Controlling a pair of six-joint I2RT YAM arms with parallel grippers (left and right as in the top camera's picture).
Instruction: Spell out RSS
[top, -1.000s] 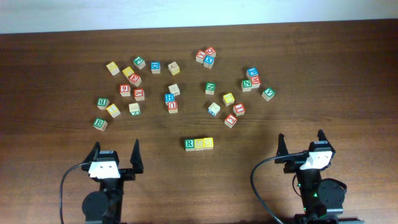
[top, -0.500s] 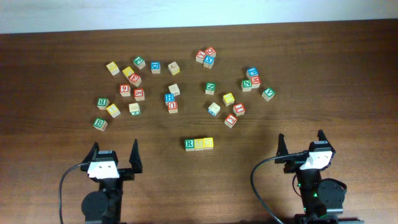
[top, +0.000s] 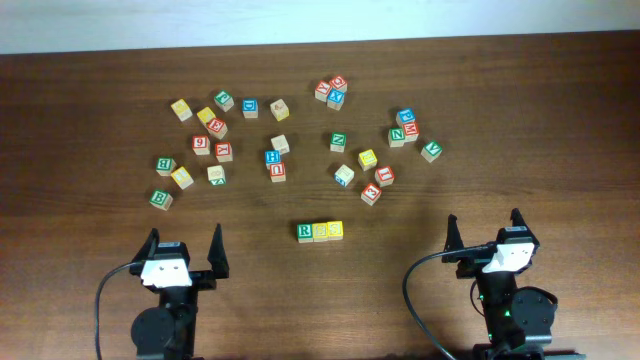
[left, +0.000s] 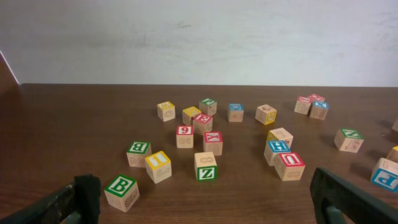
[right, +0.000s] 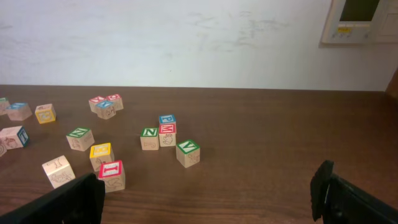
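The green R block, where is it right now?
In the overhead view, the green R cube sits at the left end of a short row, touching a yellow cube, near the middle of the table.

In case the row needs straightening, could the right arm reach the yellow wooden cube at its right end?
Probably yes: the right claw is open, and only bare brown wooden table lies between it and the yellow wooden cube.
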